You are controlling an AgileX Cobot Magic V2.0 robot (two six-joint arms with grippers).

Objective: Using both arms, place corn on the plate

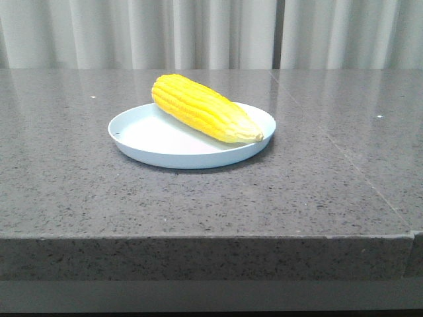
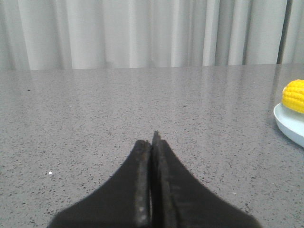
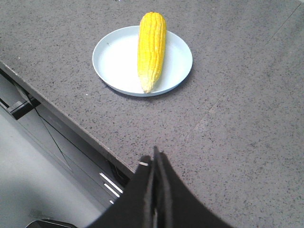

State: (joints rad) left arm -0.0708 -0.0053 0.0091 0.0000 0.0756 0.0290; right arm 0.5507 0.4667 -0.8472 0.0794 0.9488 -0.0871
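Now corn (image 1: 205, 109) lies on plate (image 1: 165, 155) — well apart from both closed pincers.

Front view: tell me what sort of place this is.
Probably a staged test bench in a lab, not a kitchen: a bare grey speckled stone counter, pale curtains closing off the back, and only a plate holding a corn cob.

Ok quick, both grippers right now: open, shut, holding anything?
Left gripper: shut, holding nothing.
Right gripper: shut, holding nothing; the corn lies on the plate.
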